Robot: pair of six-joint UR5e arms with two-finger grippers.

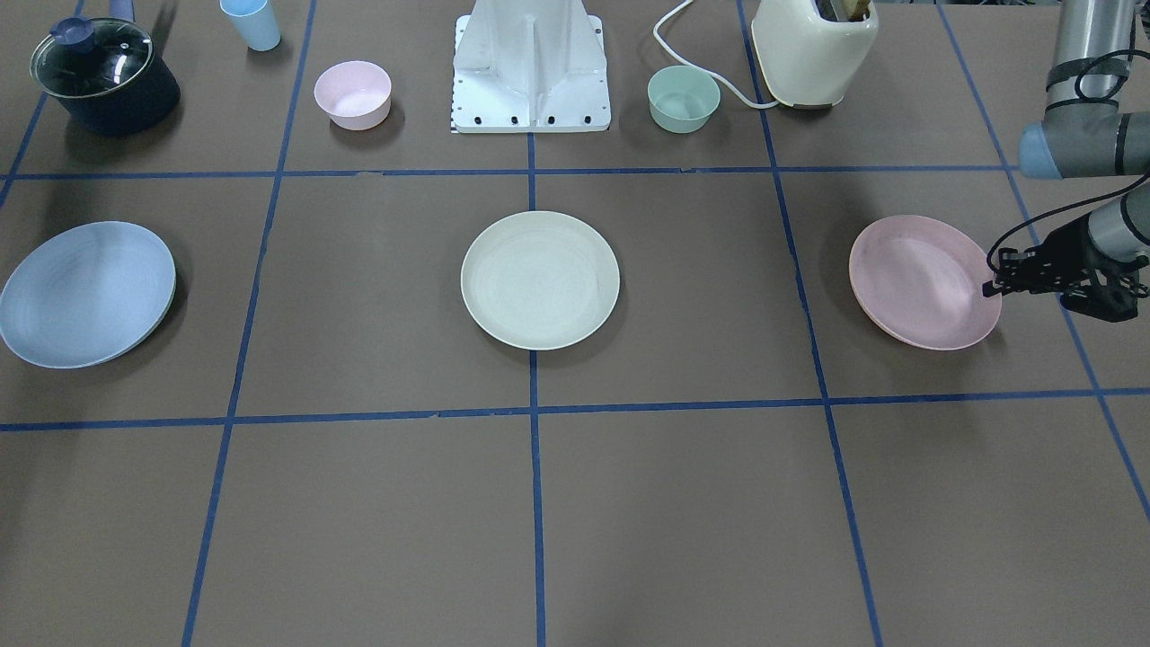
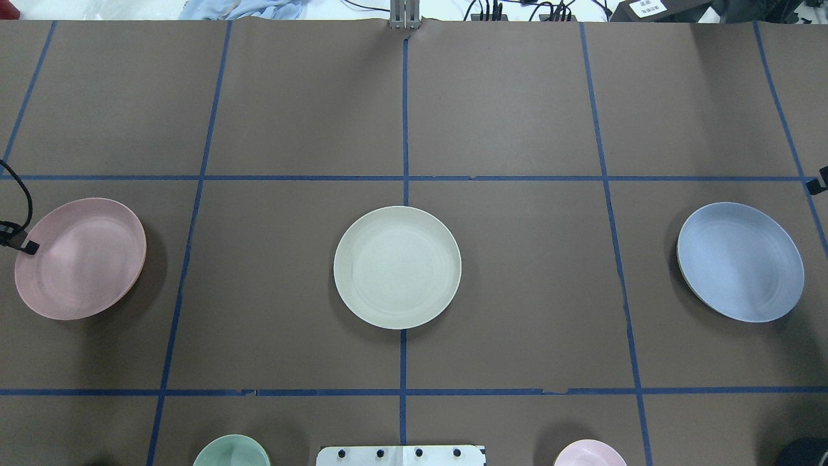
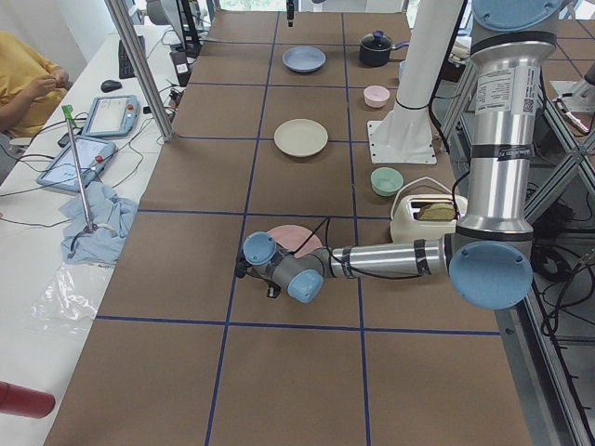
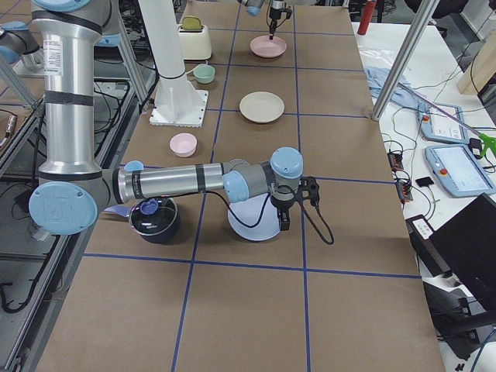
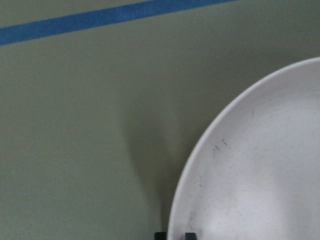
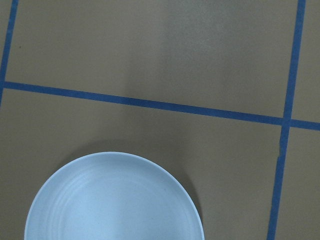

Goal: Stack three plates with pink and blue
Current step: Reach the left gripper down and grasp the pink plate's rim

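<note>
Three plates lie in a row across the table's middle. The pale pink plate point(image 1: 921, 280) point(image 2: 81, 257) is on my left, the cream plate point(image 1: 539, 279) point(image 2: 396, 266) is in the centre, and the pale blue plate point(image 1: 85, 295) point(image 2: 740, 262) is on my right. My left gripper point(image 1: 988, 289) point(image 5: 175, 235) is at the pink plate's outer edge. Its jaws stand close together with the rim point(image 5: 200, 150) between them. My right gripper point(image 4: 284, 225) hangs over the blue plate's point(image 6: 112, 200) outer edge. It is wide open.
Along the robot's side stand a lidded dark pot point(image 1: 103, 76), a blue cup point(image 1: 252, 22), a small pink bowl point(image 1: 352, 94), the white robot base point(image 1: 530, 67), a small green bowl point(image 1: 683, 99) and a cream toaster point(image 1: 813, 49) with its cable.
</note>
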